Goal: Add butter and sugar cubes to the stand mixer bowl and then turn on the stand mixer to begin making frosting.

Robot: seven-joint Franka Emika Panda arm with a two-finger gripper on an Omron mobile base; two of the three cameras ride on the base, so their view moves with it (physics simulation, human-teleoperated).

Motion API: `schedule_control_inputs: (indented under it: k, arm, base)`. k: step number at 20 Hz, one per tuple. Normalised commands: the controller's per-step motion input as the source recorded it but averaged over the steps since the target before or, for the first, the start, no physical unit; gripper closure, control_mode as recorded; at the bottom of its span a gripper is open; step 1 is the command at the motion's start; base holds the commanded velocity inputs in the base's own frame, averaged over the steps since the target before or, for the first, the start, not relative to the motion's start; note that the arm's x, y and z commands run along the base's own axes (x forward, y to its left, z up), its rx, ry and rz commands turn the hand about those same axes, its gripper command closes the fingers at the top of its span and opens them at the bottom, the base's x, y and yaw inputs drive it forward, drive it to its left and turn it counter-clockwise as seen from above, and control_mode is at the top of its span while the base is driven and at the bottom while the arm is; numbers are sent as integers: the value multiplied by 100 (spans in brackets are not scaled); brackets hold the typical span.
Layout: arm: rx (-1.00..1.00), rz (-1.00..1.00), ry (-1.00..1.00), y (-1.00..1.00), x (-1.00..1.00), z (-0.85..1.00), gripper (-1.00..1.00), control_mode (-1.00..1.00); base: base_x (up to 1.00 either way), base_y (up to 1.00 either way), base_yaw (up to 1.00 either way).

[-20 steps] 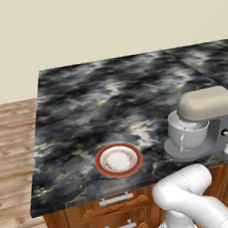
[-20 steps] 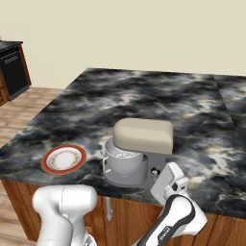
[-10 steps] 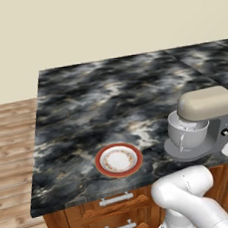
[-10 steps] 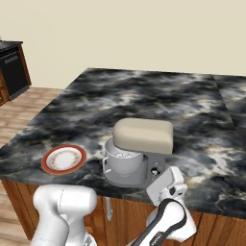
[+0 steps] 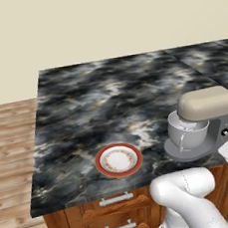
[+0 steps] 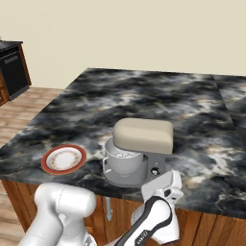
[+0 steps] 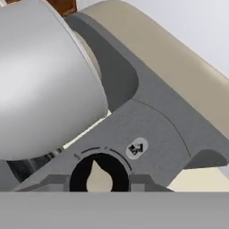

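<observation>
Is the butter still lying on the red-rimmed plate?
No, the red-rimmed plate on the counter carries nothing.

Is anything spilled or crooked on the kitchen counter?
No, nothing looks wrong. The stand mixer stands upright with its bowl seated under the head, and the red-rimmed plate lies flat beside it. No spills show on the counter.

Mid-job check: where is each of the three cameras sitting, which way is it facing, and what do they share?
Left base view: behind the arm, left; looks down over the counter at plate and mixer; white arm at lower right.
Right base view: behind, right; same counter, bowl toward it; arm from lower left.
Hand view: on the hand, close against the mixer's knob and bowl.
Shared: both base views show plate, mixer, bowl.
</observation>
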Motion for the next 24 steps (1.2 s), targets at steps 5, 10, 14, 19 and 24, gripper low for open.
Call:
schedule_control_inputs:
  k: [5, 10, 14, 19, 24]
  arm:
    - [6, -15, 13, -13, 0, 1, 100, -100]
    - [24, -16, 27, -18, -4, 0, 100, -100]
    - [22, -13, 13, -14, -11, -1, 100, -100]
    - [16, -3, 5, 0, -11, 6, 100, -100]
    - [14, -3, 18, 0, -2, 31, 100, -100]
  base:
    - [0, 0, 0]
    - [0, 0, 0]
    - [0, 0, 0]
    - [0, 0, 0]
    - [0, 0, 0]
